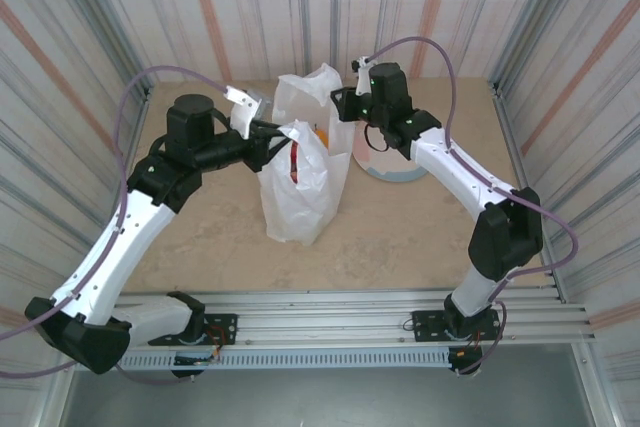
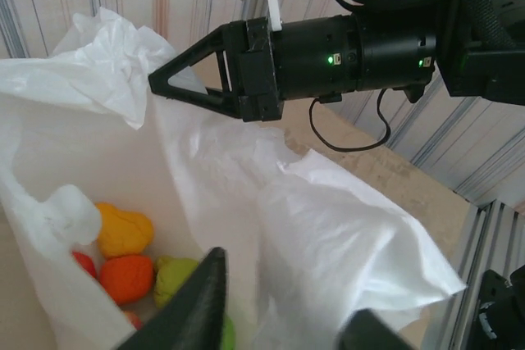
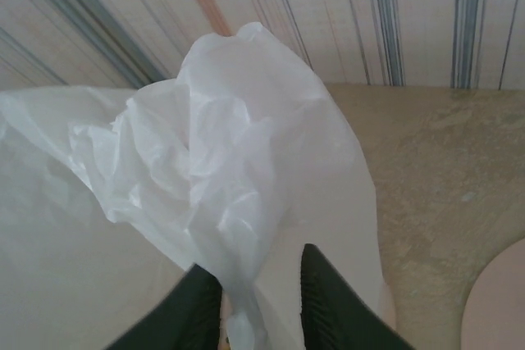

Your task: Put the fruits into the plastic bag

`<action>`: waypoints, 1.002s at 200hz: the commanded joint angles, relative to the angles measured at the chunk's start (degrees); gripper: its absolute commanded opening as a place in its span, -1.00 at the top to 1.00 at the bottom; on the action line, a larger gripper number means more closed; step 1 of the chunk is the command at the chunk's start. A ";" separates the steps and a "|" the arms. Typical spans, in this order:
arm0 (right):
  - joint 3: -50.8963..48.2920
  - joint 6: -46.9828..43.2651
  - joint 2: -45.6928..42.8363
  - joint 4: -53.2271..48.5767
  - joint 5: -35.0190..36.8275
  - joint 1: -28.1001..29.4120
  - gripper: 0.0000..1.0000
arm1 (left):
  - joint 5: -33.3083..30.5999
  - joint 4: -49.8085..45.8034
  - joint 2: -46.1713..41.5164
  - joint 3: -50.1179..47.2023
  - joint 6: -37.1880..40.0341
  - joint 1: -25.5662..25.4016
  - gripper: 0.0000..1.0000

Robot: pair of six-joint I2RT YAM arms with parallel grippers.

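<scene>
The sandy table [image 1: 420,227] carries everything here, and near its middle stands the plastic bag [image 1: 300,187], upright, with its mouth open upward. It is white and wrinkled, and it is taller than anything beside it. The left arm [image 1: 130,227] comes in from the left side and the right arm [image 1: 470,182] bends over from the right, so the two meet at the top of the bag. Just right of the bag, partly under the right arm, a round pale plate [image 1: 395,172] lies on the table; in the right wrist view its edge [image 3: 500,301] is at the lower corner. The right gripper [image 1: 345,112] is at the far right part of the bag's rim. Its fingers [image 3: 201,309] stand narrow, with a bunch of film pinched between them, and the left wrist view shows the same gripper [image 2: 164,84] with its tips together on the raised film. The left gripper [image 1: 272,137] is at the near left part of the rim. Its fingers [image 2: 197,309] are somewhat apart and film lies between them, but I cannot tell if they press it. The fruits [image 2: 131,260] lie at the bottom inside the bag: one yellow-orange, one orange, one red, and some green ones, close together and touching.
</scene>
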 commanded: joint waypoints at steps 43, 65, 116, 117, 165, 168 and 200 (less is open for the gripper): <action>1.14 -4.41 -9.40 -6.56 1.59 -0.36 -0.26 | 1.33 -8.08 -5.94 1.12 7.19 0.95 -0.88; 0.13 -6.15 -13.86 -8.03 2.78 -0.52 -0.40 | 3.48 -10.19 -8.32 0.98 8.38 2.81 -0.97; -3.64 -10.47 -22.86 -11.27 6.33 -4.14 -0.62 | 6.24 -10.02 -13.25 -2.46 8.00 6.62 -0.97; -3.76 -10.55 -23.05 -11.33 6.42 -4.35 -0.62 | 6.11 -9.89 -13.30 -2.61 7.82 6.77 -0.97; -15.73 -11.43 -30.39 -10.74 11.02 -13.72 -0.76 | -17.77 -4.95 -12.74 -11.16 -4.50 11.57 -0.97; -16.41 -11.41 -30.67 -10.52 11.35 -14.31 -0.78 | -18.77 -4.62 -12.74 -11.88 -5.38 11.93 -0.97; -25.35 -10.65 -32.76 -8.94 14.02 -18.77 -0.94 | -28.32 5.76 -15.19 -22.52 -11.33 13.07 -0.97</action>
